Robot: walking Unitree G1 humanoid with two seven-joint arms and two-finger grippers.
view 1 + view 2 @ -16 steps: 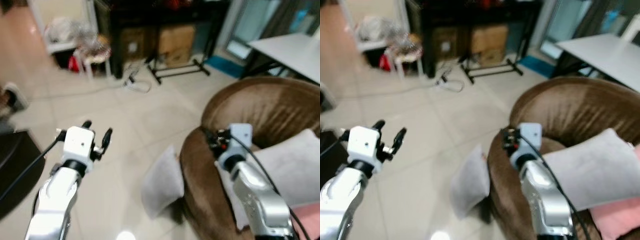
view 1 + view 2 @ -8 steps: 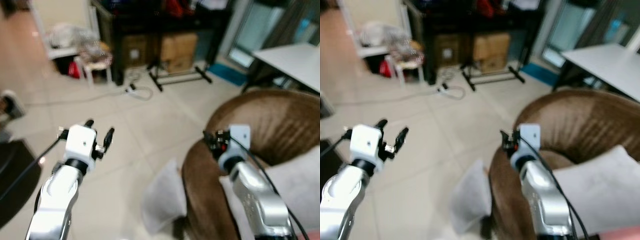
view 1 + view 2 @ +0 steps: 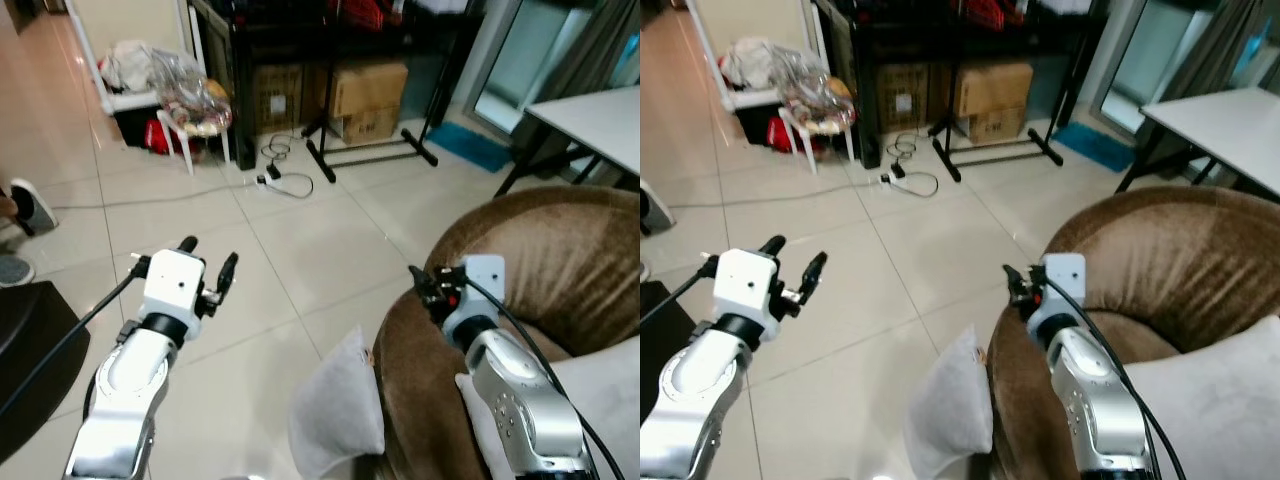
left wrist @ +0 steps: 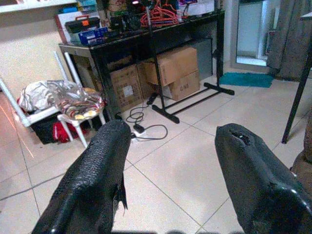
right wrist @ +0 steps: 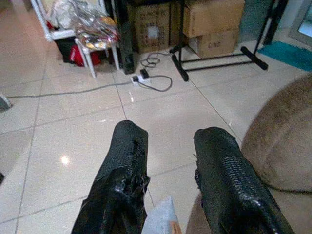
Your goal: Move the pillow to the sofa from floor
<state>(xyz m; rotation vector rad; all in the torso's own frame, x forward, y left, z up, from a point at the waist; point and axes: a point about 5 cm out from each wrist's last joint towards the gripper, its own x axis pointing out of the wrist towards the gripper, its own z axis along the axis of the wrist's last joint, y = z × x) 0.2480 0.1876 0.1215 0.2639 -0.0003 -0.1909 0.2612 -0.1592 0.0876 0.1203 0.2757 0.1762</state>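
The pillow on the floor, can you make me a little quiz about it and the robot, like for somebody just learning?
1. True or false: the grey pillow is already lying on the seat of the brown sofa.
2. What does the pillow lean against? A) the sofa's armrest B) the cardboard boxes C) the white table
3. Fill in: both the left end effector and the right end effector are open and hold ____.

Key:
1. False. It stands on the tiled floor, beside the sofa.
2. A.
3. Nothing. Each hangs in the air above the floor.
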